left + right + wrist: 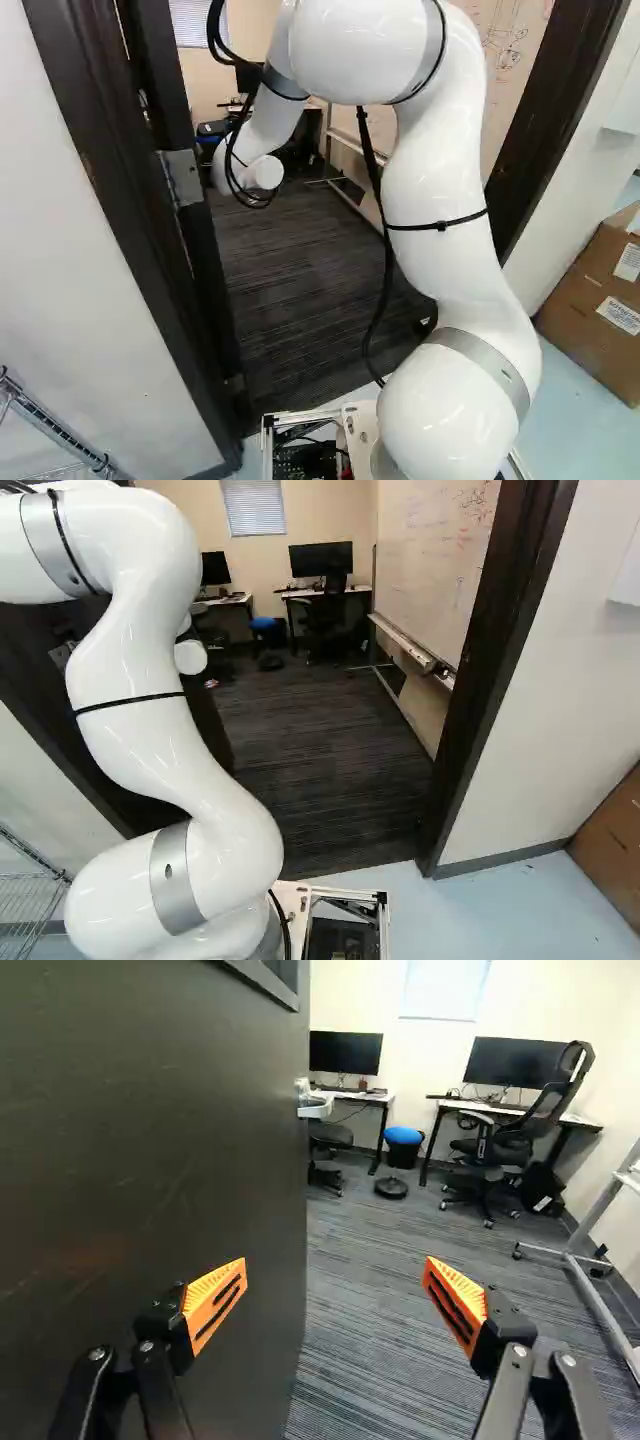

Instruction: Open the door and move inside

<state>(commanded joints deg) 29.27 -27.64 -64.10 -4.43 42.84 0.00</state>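
Door (pixel 170 1110) is standing open at ten o'clock; gripper (pixel 336 1260) is gaping, empty. Arm (pixel 435 180) is reaching inside toward eleven; base (pixel 296 893) is sitting outside, entry pending.

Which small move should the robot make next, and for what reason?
I would ease the base slowly forward: the door stands open, carpet shows ahead past the door frame, and the base is on the pale blue floor outside. The open gripper grips nothing, so it probably would not drag the door.
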